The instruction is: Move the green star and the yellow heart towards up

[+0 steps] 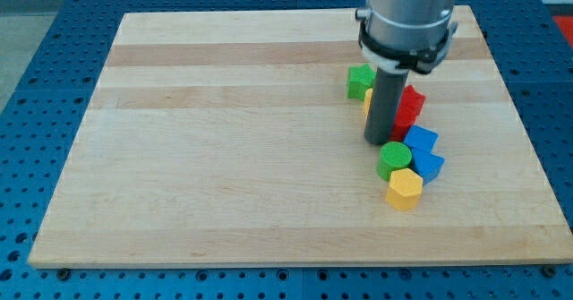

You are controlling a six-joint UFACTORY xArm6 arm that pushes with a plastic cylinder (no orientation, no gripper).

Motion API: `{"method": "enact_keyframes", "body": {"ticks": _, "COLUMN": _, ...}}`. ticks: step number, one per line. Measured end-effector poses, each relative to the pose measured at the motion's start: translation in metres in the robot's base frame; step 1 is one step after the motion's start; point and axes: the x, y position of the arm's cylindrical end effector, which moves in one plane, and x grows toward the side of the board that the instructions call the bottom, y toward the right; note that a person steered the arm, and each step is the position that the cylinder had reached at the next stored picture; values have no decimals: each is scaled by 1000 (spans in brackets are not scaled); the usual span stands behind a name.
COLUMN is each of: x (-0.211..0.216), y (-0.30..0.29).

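The green star [360, 81] lies in the upper right part of the wooden board [224, 139]. Just below it a sliver of a yellow block [367, 99], probably the yellow heart, shows at the left of my rod; the rest is hidden. My tip [379, 142] stands just below that yellow block and just above a green round block [393, 159]. Whether it touches either one I cannot tell.
Two red blocks [409, 106] sit right of the rod. Below them are two blue blocks [421, 141] [429, 166] and a yellow hexagon [404, 189]. The board's right edge [524, 139] is near this cluster.
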Motion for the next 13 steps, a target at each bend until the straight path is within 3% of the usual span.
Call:
{"method": "enact_keyframes", "body": {"ticks": 7, "x": -162, "y": 0}}
{"method": "enact_keyframes", "body": {"ticks": 8, "x": -130, "y": 0}}
{"method": "enact_keyframes", "body": {"ticks": 9, "x": -67, "y": 0}}
{"method": "enact_keyframes", "body": {"ticks": 10, "x": -44, "y": -2}}
{"method": "enact_keyframes", "body": {"ticks": 11, "x": -44, "y": -55}}
{"method": "enact_keyframes", "body": {"ticks": 12, "x": -71, "y": -102}}
{"method": "enact_keyframes", "body": {"ticks": 13, "x": -126, "y": -108}}
